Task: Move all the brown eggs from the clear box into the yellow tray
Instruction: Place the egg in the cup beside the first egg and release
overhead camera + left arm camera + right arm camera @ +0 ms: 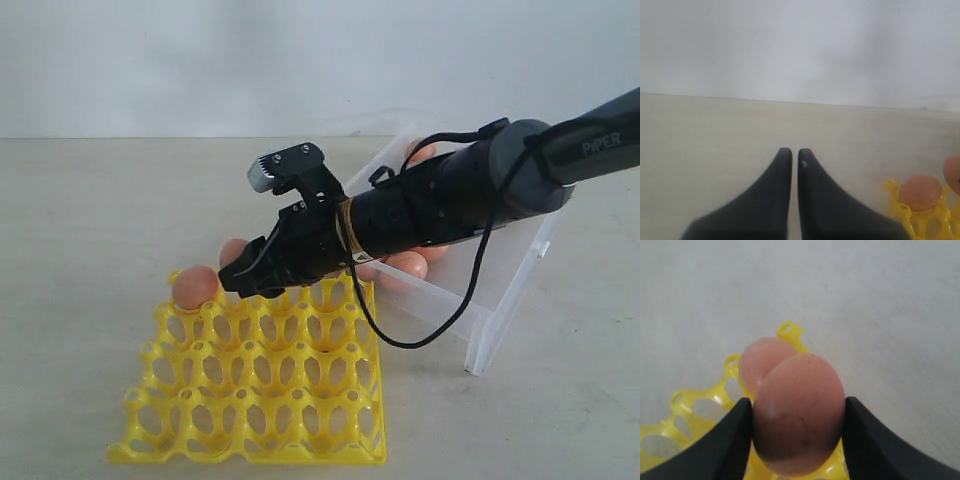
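**A:** What carries everything?

**B:** A pale beige worktop [90, 250]. The biggest thing on it is the shallow clear plastic box [520, 270]. It stands tilted, back behind the right jaws and alongside the black arm [450, 200]. Some tan eggs [408, 265] show inside it.

**A:** And the tray?

**B:** The bright yellow lattice egg tray [260, 400] lies flat, just beneath and ahead of the right jaws.

**A:** What do those jaws have?

**B:** They are clamped on one smooth orange-brown egg [799, 415], one jaw pressing each side. The egg bulges out above them, over the tray's far corner. Just past the jaw tips, a second brown egg [762, 365] sits in the tray's corner cup, close to the held one. I cannot tell whether the two touch.

**A:** The left jaws?

**B:** They are drawn together with only a slim slit between them, and they grip nothing. They hang over bare worktop, with the tray's corner and its seated egg ahead and off to one side.
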`<state>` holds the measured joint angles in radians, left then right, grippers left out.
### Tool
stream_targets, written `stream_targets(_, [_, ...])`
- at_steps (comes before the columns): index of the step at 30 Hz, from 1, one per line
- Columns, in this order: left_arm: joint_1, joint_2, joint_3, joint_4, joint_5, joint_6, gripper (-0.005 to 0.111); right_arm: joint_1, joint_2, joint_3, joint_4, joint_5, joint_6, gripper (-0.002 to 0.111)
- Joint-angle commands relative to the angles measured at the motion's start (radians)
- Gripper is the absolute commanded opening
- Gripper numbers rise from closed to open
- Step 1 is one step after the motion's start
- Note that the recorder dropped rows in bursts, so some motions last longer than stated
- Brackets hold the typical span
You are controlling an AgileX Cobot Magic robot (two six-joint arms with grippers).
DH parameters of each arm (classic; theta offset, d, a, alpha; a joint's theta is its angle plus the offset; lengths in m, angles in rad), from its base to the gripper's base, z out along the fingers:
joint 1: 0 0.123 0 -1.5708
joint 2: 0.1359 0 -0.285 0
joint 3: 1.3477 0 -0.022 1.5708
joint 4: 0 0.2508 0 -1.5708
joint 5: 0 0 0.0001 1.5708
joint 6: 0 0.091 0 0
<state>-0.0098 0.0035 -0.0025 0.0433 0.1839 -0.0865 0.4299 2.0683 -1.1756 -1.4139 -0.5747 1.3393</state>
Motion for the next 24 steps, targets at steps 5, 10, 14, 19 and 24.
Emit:
stream_targets(5, [0.006, -0.003, 0.003, -0.001, -0.005, 0.001, 0.004, 0.0, 0.002, -0.004, 0.025, -0.03, -0.096, 0.001])
stream_targets(10, [0.006, -0.003, 0.003, -0.001, -0.005, 0.001, 0.004, 0.0, 0.002, -0.004, 0.027, -0.042, -0.119, 0.02])
stream_targets(14, [0.006, -0.003, 0.003, -0.001, -0.005, 0.001, 0.004, 0.0, 0.002, -0.004, 0.028, -0.042, -0.121, 0.038])
stream_targets(19, [0.006, -0.003, 0.003, -0.001, -0.005, 0.001, 0.004, 0.0, 0.002, -0.004, 0.028, -0.042, -0.121, 0.052])
stream_targets(24, [0.006, -0.003, 0.003, -0.001, -0.005, 0.001, 0.004, 0.0, 0.002, -0.004, 0.028, -0.042, -0.121, 0.055])
